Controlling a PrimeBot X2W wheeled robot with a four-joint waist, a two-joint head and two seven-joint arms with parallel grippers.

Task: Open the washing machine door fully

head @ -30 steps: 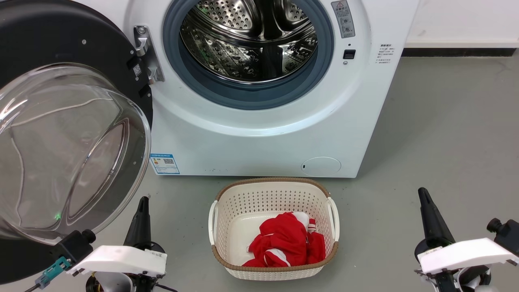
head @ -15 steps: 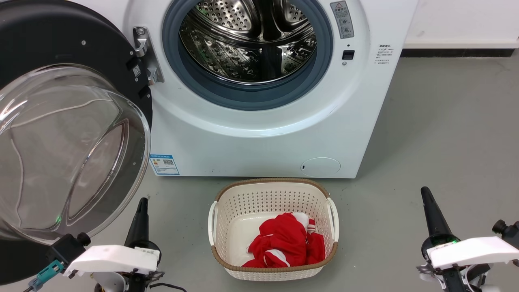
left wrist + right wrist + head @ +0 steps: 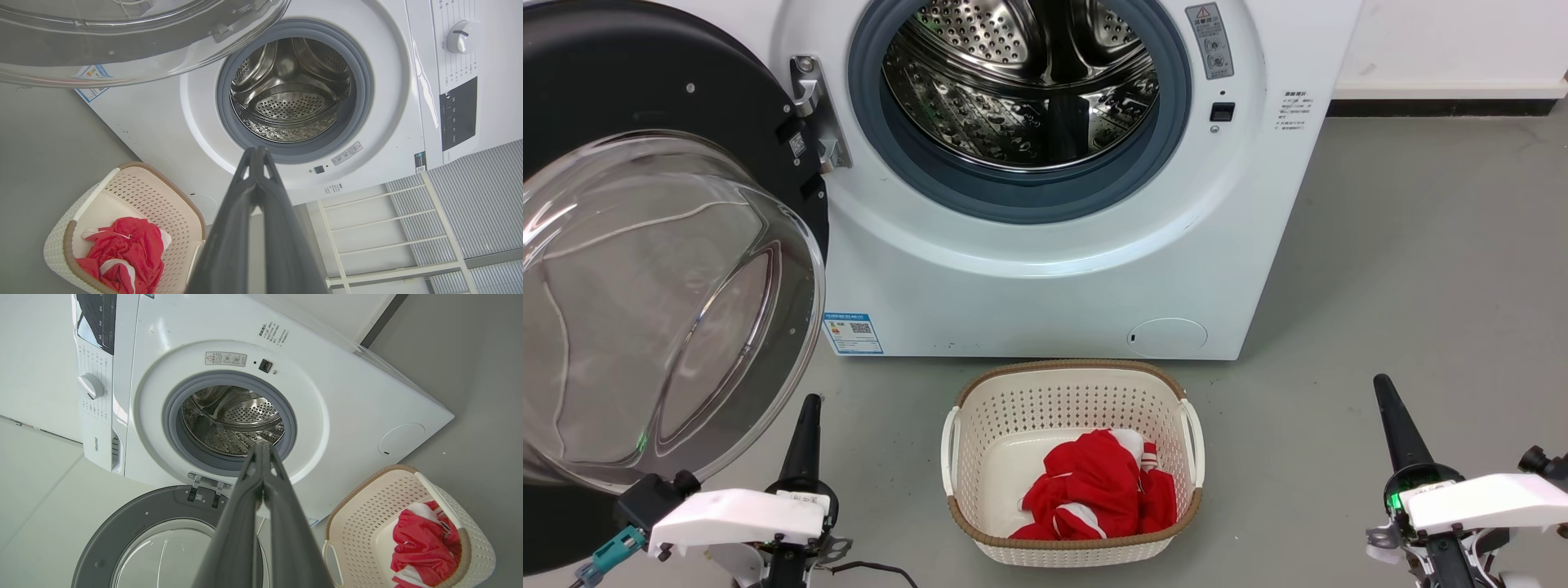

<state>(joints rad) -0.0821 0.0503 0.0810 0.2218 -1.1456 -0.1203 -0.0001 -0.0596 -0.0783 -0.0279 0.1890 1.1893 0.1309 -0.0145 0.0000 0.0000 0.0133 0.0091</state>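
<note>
The washing machine (image 3: 1054, 269) is white, its steel drum (image 3: 1021, 82) exposed inside a grey gasket. The washing machine door (image 3: 645, 286), a black disc with a bulging clear glass bowl, hangs swung wide to the left on its metal hinge (image 3: 810, 106); it also shows at the top of the left wrist view (image 3: 122, 36) and at the bottom of the right wrist view (image 3: 163, 539). My left gripper (image 3: 806, 408) is shut, low at the left beside the glass bowl's rim, holding nothing. My right gripper (image 3: 1384, 392) is shut and empty over the floor at the lower right.
A cream laundry basket (image 3: 980, 408) with red and white clothes (image 3: 1098, 486) stands on the grey floor in front of the machine. A white wall with a dark skirting (image 3: 1445, 106) runs behind at the right. A white rack (image 3: 367, 228) appears in the left wrist view.
Both arms have turned slightly, staying in place. The door, the machine and the basket stay as they were.
</note>
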